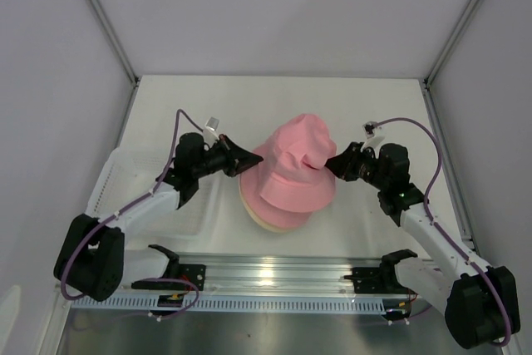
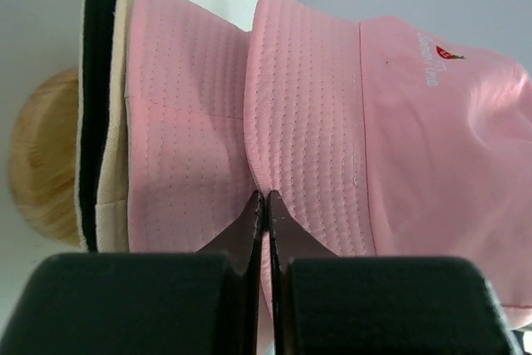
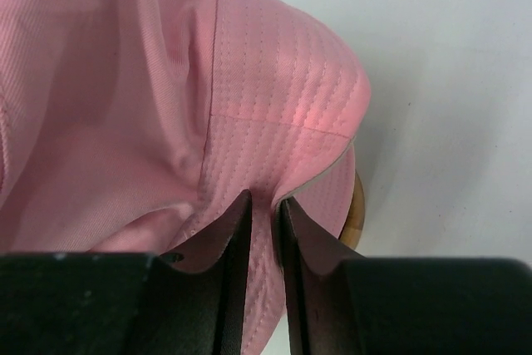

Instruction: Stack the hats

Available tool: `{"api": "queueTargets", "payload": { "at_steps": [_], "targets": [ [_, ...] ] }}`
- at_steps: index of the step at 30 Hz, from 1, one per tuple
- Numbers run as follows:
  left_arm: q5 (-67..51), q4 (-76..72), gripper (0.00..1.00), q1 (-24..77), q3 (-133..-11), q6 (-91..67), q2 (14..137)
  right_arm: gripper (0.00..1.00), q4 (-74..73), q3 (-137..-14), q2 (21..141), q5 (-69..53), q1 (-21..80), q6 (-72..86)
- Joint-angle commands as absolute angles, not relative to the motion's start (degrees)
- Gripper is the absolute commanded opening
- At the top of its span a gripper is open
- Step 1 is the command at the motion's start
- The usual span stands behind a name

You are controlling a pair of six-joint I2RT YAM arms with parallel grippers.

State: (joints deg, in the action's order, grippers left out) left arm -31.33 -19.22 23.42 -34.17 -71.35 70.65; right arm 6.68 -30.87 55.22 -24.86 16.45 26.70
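**Over the wooden stand [image 2: 41,164]: top pink hat [image 1: 299,151] pinched on the left side only, ready to seat**

At mid-bench [image 1: 208,106] the pile sits on the round-topped stand. The black hat [image 2: 98,81] is nearest the wood, then the beige hat [image 2: 112,180], then the lower pink hat [image 2: 183,122]. The top pink hat rides high over them with its crown rumpled. My left tool [image 1: 256,158] is clamped tight on that hat's brim at the left edge, with only a thin layer of cloth between the tips. My right tool [image 3: 262,205] stands narrow on the opposite side with a fold of the same brim between its fingers. I don't read that as a grip yet, as the fingers are still part open.

I judge the step in hand to be seating this last hat. Once my right tool has closed, I would draw both sides down together at an equal pace, and slightly outward, so the brim spreads over the one beneath instead of bunching. An uneven pull could twist the crown or drag the lower hats askew. I would let go only once the crown sits flush.

The hats are soft woven cloth with rows of stitching circling floppy brims. The cloth creases easily and holds no shape of its own. The stand is pale, smooth wood with visible grain.
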Motion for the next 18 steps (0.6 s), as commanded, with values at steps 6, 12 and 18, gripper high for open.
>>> {"api": "queueTargets", "payload": {
  "at_steps": [6,12,18],
  "targets": [
    [-16.64,6.74,0.0,23.12,-44.03,-48.18,57.05,0.22,3.7,-31.2,52.65,-22.68,17.31,24.78],
    [-10.38,16.34,0.01,23.12,-46.42,-41.57,54.76,0.22,4.3,-29.45,51.15,-21.89,17.58,27.68],
    [-8.0,15.73,0.01,23.73,-41.84,-41.13,55.37,0.22,5.44,-25.94,50.89,-19.43,18.98,28.12]
  ]
}}
